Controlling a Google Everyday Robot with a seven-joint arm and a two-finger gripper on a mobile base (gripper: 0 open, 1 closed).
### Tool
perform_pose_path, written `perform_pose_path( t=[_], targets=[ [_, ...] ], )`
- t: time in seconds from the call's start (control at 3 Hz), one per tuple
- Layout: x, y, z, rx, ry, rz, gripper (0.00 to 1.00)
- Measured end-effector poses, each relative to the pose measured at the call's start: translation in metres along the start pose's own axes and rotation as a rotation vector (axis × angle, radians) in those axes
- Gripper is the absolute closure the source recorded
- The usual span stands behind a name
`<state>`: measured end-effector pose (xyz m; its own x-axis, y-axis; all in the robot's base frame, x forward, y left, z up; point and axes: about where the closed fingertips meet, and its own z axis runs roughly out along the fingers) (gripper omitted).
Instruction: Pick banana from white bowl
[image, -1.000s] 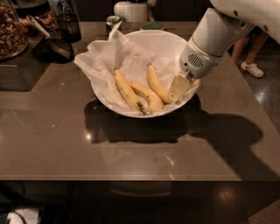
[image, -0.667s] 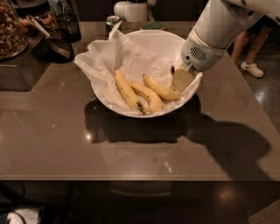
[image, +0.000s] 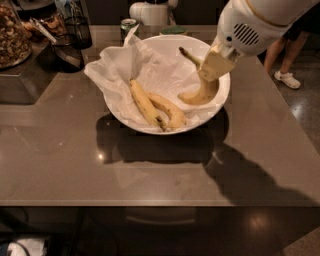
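The white bowl (image: 119, 114) stands on the brown table, lined with crumpled white paper. My gripper (image: 212, 70) reaches in from the upper right and is shut on the banana (image: 199, 95), a thick curved yellow one. It hangs lifted over the bowl's right side, its thin dark stem (image: 187, 55) pointing up and left. A straighter slim banana (image: 144, 103) and a shorter stubby banana (image: 169, 112) lie in the bowl to the left of it.
A dark container with utensils (image: 70, 35) and a jar of nuts (image: 12, 32) stand at the back left. A green-topped can (image: 128, 26) and a white appliance (image: 150, 12) sit behind the bowl. A person's legs (image: 285, 60) show at the far right.
The gripper closed on the curved banana and rose up and to the right, lifting it off the paper and away from the other two bananas.
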<state>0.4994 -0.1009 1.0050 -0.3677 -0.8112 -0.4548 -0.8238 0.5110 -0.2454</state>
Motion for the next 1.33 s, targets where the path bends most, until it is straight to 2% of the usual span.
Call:
perform_pose_path(
  t=[0.33, 0.67, 1.0, 1.33],
  targets=[
    [-0.007, 0.002, -0.033, 0.064, -0.079, -0.030, 1.00],
    [-0.005, 0.000, -0.057, 0.092, -0.157, -0.026, 1.00],
    [0.014, -0.005, -0.080, 0.109, -0.253, -0.017, 1.00],
    [0.032, -0.006, -0.091, 0.066, -0.343, -0.046, 1.00]
  ],
)
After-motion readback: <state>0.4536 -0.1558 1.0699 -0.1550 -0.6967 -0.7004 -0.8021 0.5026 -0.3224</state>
